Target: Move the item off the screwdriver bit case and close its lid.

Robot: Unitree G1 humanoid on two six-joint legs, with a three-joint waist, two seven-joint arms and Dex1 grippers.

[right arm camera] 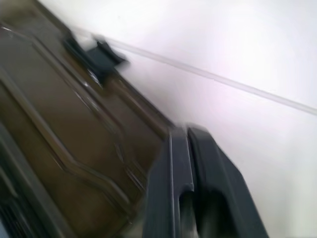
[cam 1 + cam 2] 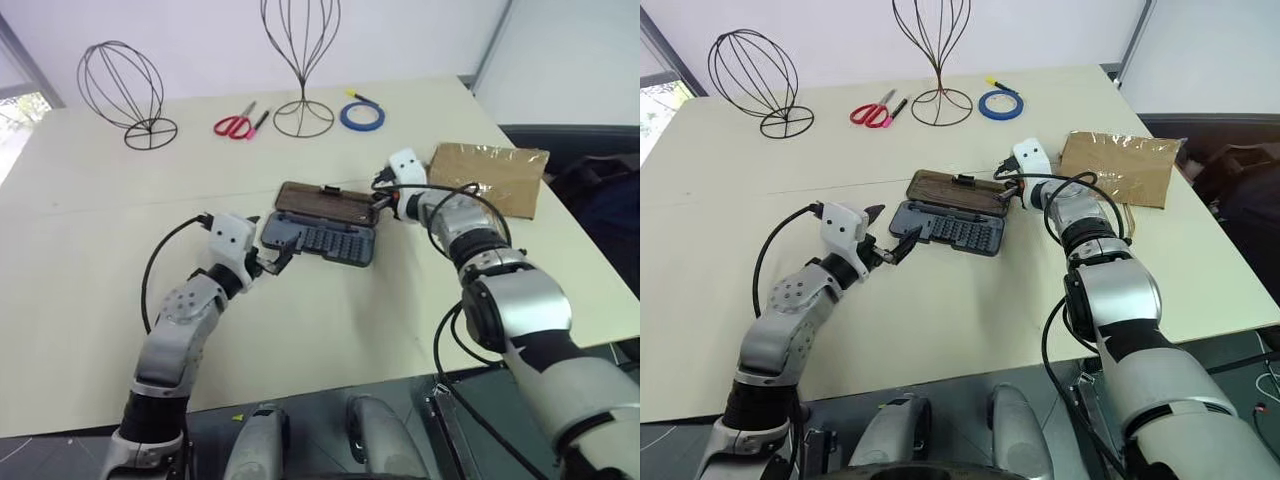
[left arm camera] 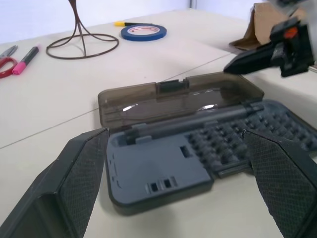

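The screwdriver bit case [image 2: 322, 241] lies open mid-table, a dark grey base with rows of bits. Its smoky-brown lid [image 2: 325, 203] is folded back flat on the far side, black latch outward. The item, a brown paper bag [image 2: 490, 175], rests on the table to the right, apart from the case. My left gripper [image 2: 894, 232] is open at the case's left end, and its fingers [image 3: 79, 173] frame the base without touching it. My right gripper [image 2: 378, 205] is shut, empty, with its tips [image 1: 185, 163] at the lid's right far corner.
Two wire head-shaped stands [image 2: 122, 85] [image 2: 300, 60] stand at the back. Red scissors [image 2: 235, 125], a pink marker [image 2: 260, 120] and a blue tape roll [image 2: 362, 116] lie between and beside them. The table edge runs close behind the bag on the right.
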